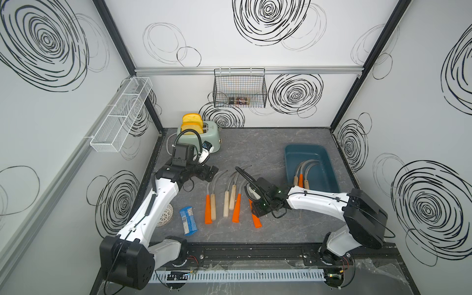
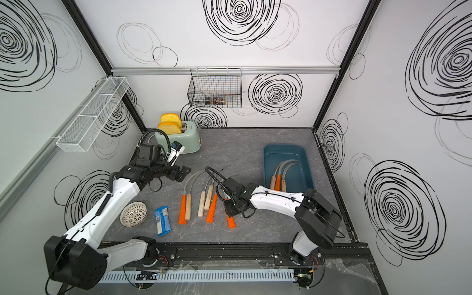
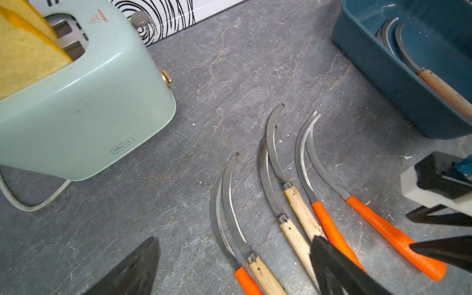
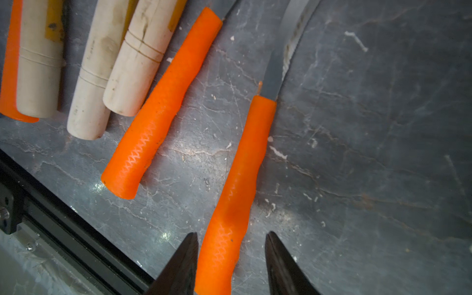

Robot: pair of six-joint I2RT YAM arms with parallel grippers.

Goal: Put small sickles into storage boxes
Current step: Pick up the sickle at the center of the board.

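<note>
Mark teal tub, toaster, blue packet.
teal tub (image 1: 305,156), in a top view, bare inner floor
toaster (image 1: 213,136), in a top view, mint side wall
blue packet (image 1: 188,220), in a top view, wrapper's middle

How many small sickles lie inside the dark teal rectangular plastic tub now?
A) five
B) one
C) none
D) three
D: a top view shows three sickles in the dark teal plastic tub, two with pale wooden handles, one with an orange handle.
</note>
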